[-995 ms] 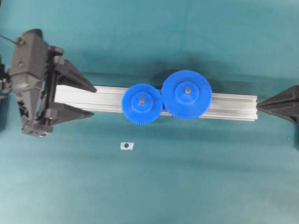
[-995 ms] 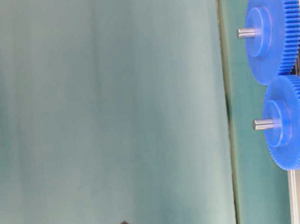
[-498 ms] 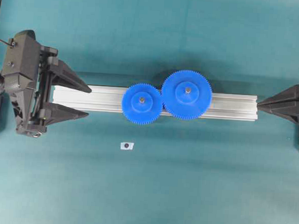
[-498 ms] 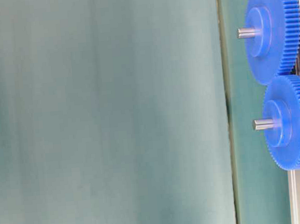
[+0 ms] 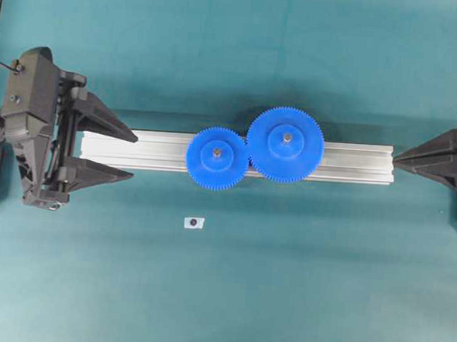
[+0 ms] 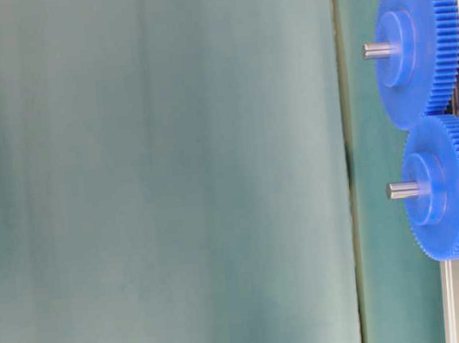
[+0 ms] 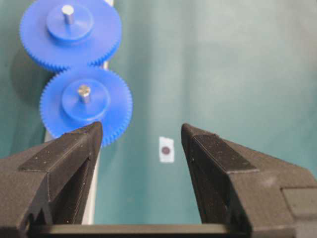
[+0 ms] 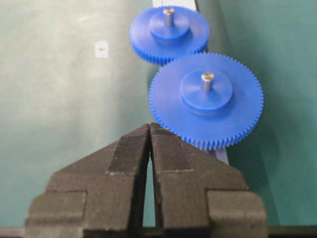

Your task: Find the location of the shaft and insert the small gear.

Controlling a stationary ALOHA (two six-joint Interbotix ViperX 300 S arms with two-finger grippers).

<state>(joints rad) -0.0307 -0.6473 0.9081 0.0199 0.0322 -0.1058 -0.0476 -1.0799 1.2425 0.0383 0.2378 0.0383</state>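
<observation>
In the overhead view, the small gear (image 5: 217, 158) is seen seated on the shaft (image 5: 216, 150), on the aluminium rail (image 5: 353, 162) laid across the middle of the desk (image 5: 284, 283), its teeth meshed with the larger gear (image 5: 285, 143); the insertion is judged done. The left pincer (image 5: 128, 156) is held spread and empty at the rail's left end, the right pincer (image 5: 396, 159) pressed together near its right end. In the table-level view, the shaft is shown as a thin grey pin through the gear's raised hub. In the left wrist view, a white sticker (image 7: 166, 149) is framed between the spread fingers. In the right wrist view, the fingers are pressed together before the larger gear.
</observation>
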